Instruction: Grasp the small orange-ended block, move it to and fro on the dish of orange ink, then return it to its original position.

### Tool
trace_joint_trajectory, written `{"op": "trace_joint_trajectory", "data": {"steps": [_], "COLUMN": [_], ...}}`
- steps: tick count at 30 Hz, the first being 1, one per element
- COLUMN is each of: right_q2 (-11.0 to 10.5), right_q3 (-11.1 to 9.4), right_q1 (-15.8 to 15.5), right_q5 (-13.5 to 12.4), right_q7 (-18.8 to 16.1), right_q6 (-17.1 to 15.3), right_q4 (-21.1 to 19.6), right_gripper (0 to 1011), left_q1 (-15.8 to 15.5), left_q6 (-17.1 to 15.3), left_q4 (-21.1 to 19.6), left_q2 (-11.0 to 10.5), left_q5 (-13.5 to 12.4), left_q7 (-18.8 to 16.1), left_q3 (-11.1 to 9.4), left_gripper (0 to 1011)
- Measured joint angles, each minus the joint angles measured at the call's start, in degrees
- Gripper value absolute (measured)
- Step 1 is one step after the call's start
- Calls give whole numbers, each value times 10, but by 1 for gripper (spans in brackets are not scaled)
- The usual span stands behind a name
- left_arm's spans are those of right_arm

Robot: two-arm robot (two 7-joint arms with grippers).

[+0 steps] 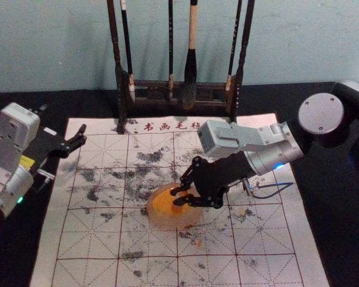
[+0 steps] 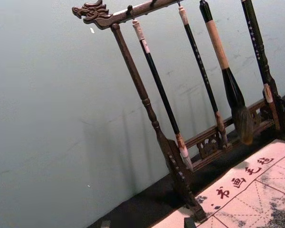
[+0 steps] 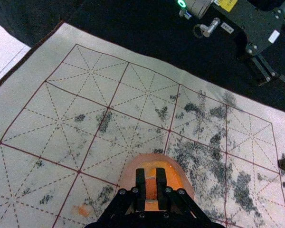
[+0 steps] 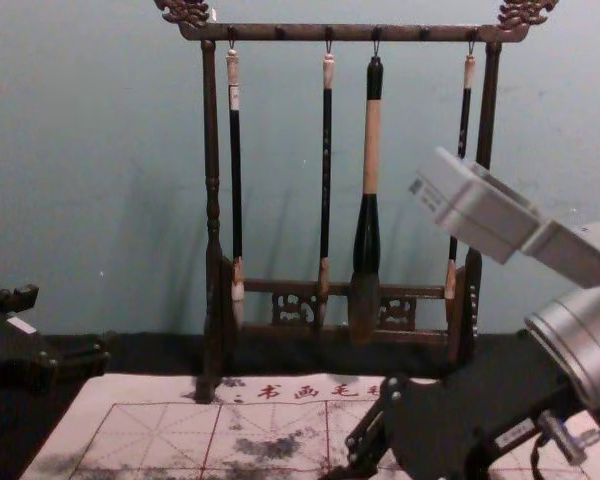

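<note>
Over the dish [image 1: 167,223], which holds orange ink [image 1: 160,204], my right gripper [image 1: 178,198] reaches in from the right. In the right wrist view, my right gripper [image 3: 150,176] is shut on the small block [image 3: 151,188], whose orange-brown face shows between the fingers. The block is above the ink [image 3: 173,177] inside the dish [image 3: 130,172]; its lower end is hidden, so I cannot tell whether it touches. My left gripper [image 1: 82,136] is parked at the left edge of the mat, open; its fingertips stand apart at the bottom of the left wrist view.
A gridded calligraphy mat [image 1: 90,239] with dark ink smudges lies under the dish. Behind it stands a dark wooden rack [image 4: 212,200] with several hanging brushes, among them a thick one [image 4: 366,230]. A wall rises behind the rack.
</note>
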State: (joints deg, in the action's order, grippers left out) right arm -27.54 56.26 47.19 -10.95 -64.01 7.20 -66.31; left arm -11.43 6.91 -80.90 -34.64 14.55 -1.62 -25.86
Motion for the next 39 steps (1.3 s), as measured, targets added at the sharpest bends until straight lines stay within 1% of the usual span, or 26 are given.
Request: {"op": "trace_joint_trajectory", "data": {"steps": [5, 11, 24, 39], "right_q2": [8, 25, 49, 59], "right_q3": [3, 5, 9, 8], "right_q1": [3, 11, 24, 31], "right_q5": [-1, -3, -2, 5], "right_q7": [-1, -2, -5, -1], "right_q6": [5, 14, 28, 31], "right_q4": [8, 28, 67, 88], "right_gripper": [132, 132, 132, 132], "left_q1": [0, 0, 0, 0], "left_q6": [0, 0, 0, 0], "left_q4": [0, 0, 0, 0], "left_q2": [0, 0, 0, 0], "left_q5": [0, 0, 0, 0], "left_q7": [0, 0, 0, 0], "left_q3": [0, 0, 0, 0], "left_gripper": [1001, 1001, 1001, 1001]}}
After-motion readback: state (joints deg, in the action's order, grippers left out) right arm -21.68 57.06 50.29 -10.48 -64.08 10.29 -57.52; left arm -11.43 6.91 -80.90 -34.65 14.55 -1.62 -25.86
